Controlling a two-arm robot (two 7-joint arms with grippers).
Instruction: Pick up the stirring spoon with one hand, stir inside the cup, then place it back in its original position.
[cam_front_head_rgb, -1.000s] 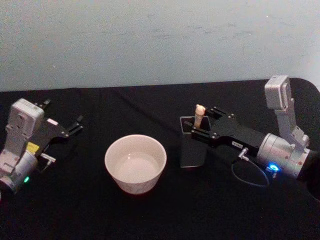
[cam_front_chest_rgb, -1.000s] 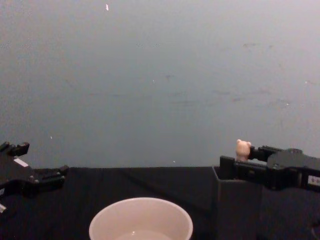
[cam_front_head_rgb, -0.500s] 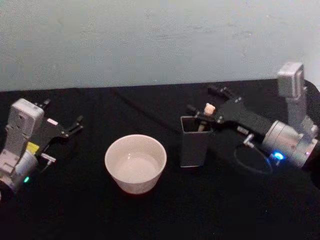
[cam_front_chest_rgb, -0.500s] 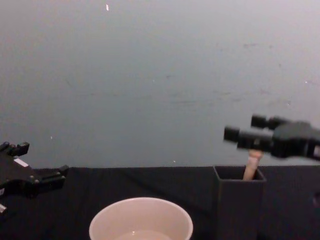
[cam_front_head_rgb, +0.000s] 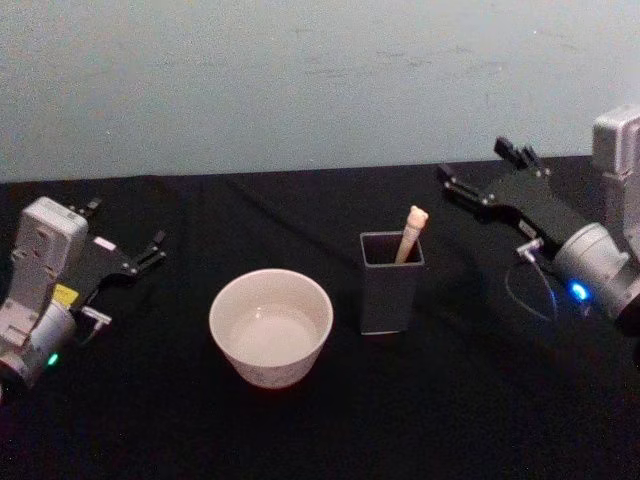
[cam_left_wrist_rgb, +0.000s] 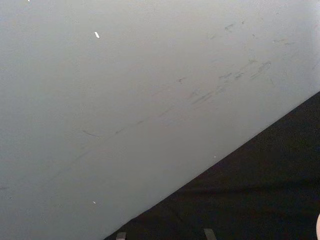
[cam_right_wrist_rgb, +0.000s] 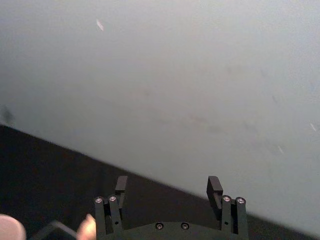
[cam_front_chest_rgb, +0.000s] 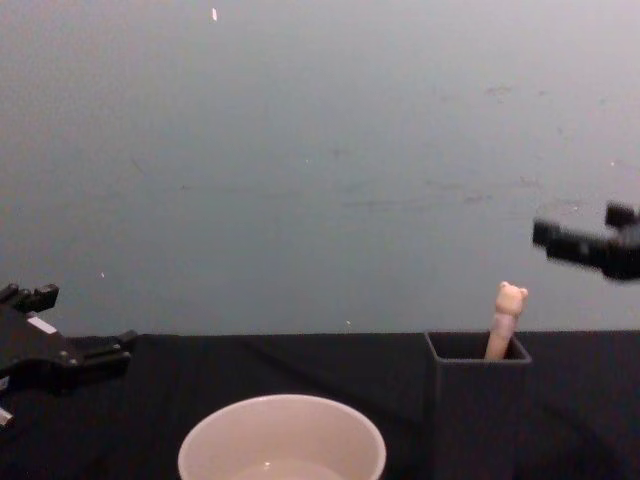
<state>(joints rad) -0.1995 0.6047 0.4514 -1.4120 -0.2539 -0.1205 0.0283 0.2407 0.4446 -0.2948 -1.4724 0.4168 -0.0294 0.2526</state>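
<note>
The stirring spoon leans in the dark grey square holder, its original position, with the bear-head knob above the holder's rim. Nothing is touching the spoon. To the left of the holder stands the cream cup, whose rim also shows in the chest view. My right gripper hangs open and empty above and to the right of the holder, clear of the spoon; its fingers are spread apart. My left gripper rests open at the far left, away from the cup.
A black cloth covers the table, with a plain grey wall close behind it. A thin cable loop hangs by the right arm.
My right gripper let go of the spoon, then rose and drew back to the right. The spoon tipped slightly to the right in the holder and now leans there. The left arm stayed still.
</note>
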